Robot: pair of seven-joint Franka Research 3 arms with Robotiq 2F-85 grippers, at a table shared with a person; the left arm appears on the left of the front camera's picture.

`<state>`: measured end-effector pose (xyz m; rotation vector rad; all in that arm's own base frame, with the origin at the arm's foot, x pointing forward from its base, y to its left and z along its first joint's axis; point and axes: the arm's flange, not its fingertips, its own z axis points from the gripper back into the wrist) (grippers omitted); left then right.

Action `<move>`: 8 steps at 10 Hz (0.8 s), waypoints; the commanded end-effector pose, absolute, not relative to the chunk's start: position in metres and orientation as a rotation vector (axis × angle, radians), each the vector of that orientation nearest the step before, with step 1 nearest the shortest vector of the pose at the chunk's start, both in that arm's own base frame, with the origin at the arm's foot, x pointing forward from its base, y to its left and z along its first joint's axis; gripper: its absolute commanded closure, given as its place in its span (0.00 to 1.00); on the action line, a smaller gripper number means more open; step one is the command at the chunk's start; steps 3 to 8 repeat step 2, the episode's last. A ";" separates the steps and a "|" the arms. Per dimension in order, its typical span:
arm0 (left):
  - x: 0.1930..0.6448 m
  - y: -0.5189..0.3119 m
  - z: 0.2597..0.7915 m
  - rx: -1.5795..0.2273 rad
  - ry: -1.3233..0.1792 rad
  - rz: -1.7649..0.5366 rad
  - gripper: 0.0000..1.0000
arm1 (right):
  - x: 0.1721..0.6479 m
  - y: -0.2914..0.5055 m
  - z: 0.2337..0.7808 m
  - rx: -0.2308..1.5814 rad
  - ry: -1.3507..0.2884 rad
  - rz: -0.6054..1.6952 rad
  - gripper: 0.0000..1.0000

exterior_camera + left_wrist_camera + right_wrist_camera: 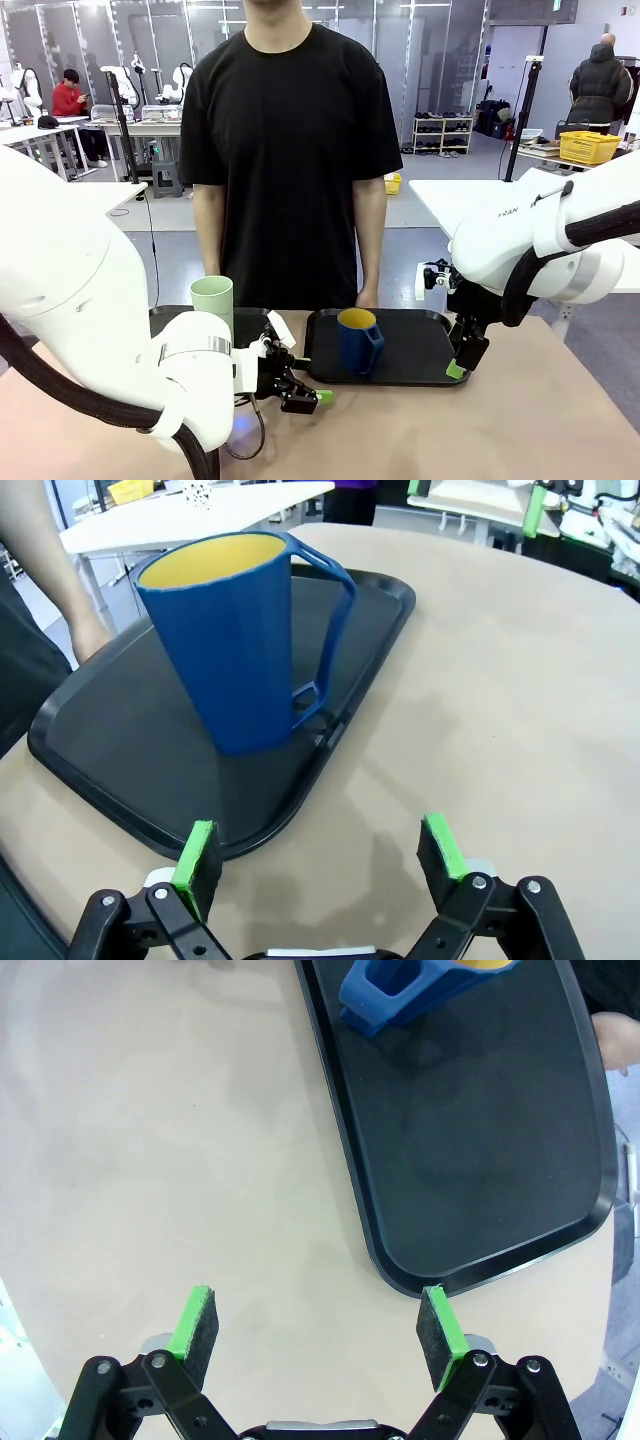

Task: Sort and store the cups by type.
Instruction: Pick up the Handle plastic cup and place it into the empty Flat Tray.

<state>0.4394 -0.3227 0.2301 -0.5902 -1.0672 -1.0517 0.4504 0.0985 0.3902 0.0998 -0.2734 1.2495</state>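
A dark blue mug (pixel 358 343) with a yellow inside stands upright at the left end of the right black tray (pixel 425 350). The tall mint-green tumbler (pixel 212 302) stands on the left black tray (pixel 165 318). My left gripper (pixel 310 380) is open, low over the table by the right tray's front left corner, with nothing between its fingers (pixel 197 850). My right gripper (pixel 458 365) hangs open at the front right corner of the tray (pixel 480 1140), also holding nothing. The mug (pixel 400 990) lies far ahead of it.
A person in a black shirt stands at the far side, one hand (pixel 366 298) close to the right tray's back edge. Bare tan tabletop (pixel 480 430) stretches in front of both trays and to the right.
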 end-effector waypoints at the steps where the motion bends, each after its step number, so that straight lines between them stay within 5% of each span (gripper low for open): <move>1: 0.439 -0.322 0.230 -0.572 -1.079 -1.078 0.00 | 0.448 0.096 0.389 0.091 -0.273 1.256 0.00; 8: 0.439 -0.322 0.230 -0.572 -1.079 -1.078 0.00 | 0.448 0.096 0.389 0.091 -0.273 1.256 0.00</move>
